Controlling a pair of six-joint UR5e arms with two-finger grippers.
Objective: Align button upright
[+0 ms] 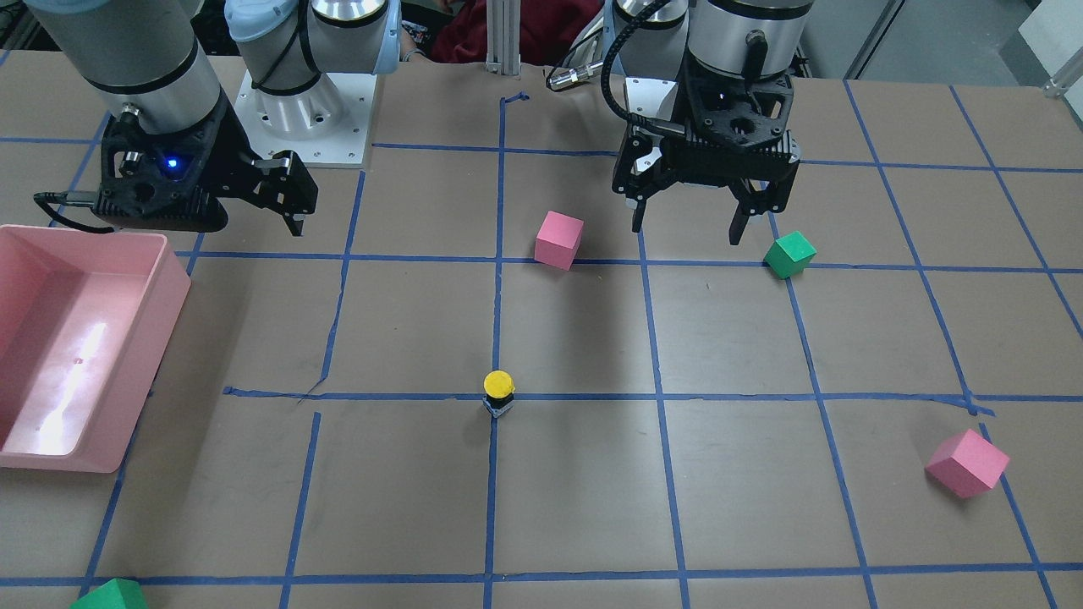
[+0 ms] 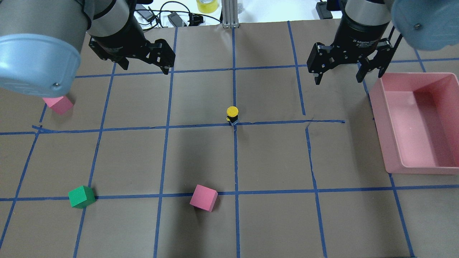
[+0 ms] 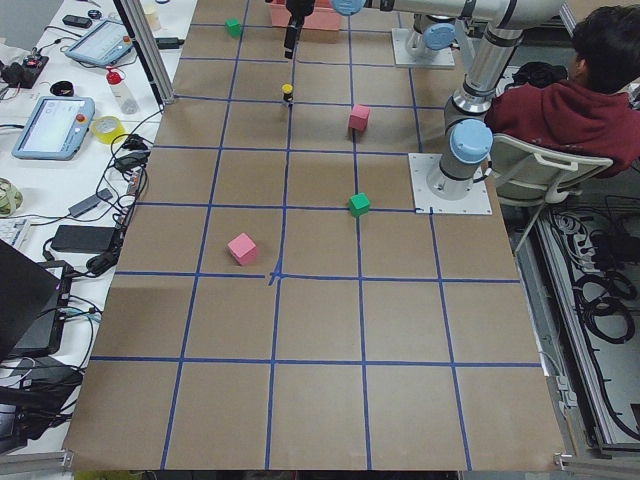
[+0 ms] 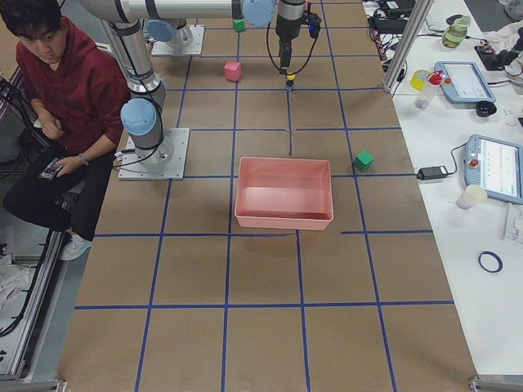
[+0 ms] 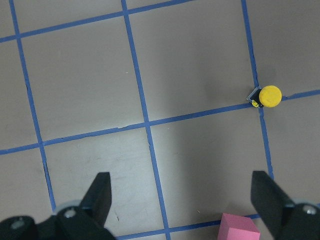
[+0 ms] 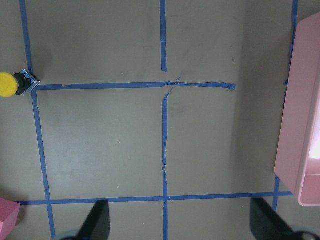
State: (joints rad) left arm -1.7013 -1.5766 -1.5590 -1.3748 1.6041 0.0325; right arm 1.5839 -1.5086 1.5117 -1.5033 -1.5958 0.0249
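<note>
Place: robotics lab
Evidence: two UR5e arms (image 3: 468, 150) bolted to a tape-gridded desk (image 3: 320, 320)
Alongside: teach pendants (image 4: 496, 167), cables (image 3: 600, 290), seated operator (image 4: 69, 86) in red hoodie

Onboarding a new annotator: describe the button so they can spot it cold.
On the brown table gridded with blue tape, look at the tape crossing near the middle. The button stands there, cap up. It is the only round, yellow-topped thing on it, and smaller than the pink cube and green cube nearby.

Raised left arm (image 2: 109, 23), jaws wide apart, pointing down, right arm (image 2: 362, 21) the same
</note>
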